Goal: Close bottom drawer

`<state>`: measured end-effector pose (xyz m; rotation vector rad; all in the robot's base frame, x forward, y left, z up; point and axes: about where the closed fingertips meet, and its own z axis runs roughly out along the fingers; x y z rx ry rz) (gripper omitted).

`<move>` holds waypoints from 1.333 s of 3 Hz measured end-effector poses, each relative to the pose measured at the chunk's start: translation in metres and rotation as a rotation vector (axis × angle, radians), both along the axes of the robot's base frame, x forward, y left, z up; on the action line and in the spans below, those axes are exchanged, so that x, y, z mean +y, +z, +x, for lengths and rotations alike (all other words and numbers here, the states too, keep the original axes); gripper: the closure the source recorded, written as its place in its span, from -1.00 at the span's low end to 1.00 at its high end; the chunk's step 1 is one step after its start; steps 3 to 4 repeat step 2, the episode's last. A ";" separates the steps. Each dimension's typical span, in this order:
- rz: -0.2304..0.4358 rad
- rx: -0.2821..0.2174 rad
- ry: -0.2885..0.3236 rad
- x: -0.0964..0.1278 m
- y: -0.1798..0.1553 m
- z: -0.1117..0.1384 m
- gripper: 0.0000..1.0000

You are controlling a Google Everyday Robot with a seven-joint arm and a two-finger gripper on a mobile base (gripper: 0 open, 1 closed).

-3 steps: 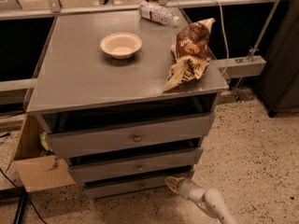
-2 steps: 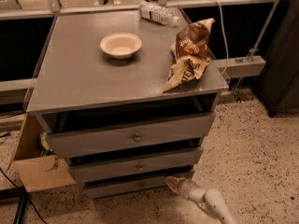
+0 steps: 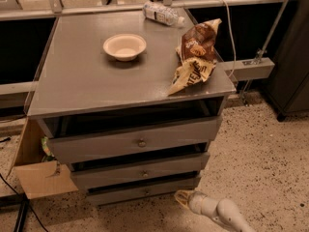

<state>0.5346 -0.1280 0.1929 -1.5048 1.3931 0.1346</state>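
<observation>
The bottom drawer (image 3: 145,191) is the lowest, slimmest grey front of the metal cabinet (image 3: 87,81), with a small round knob. It stands slightly pulled out, with a dark gap above it. The two drawers above it are also partly open. My gripper (image 3: 182,198) is low at the front right, on a white arm, with its yellowish tip just in front of the bottom drawer's right end, close to or touching the panel.
On the cabinet top are a cream bowl (image 3: 124,46), a crumpled chip bag (image 3: 195,54) at the right edge and a plastic bottle (image 3: 161,13) at the back. A cardboard box (image 3: 41,178) stands at the cabinet's left. Speckled floor (image 3: 260,158) lies to the right.
</observation>
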 end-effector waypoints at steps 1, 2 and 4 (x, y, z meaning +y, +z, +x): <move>0.024 0.182 0.011 -0.010 0.002 -0.045 1.00; 0.039 0.248 -0.018 -0.014 -0.004 -0.053 0.64; 0.039 0.248 -0.018 -0.014 -0.004 -0.053 0.64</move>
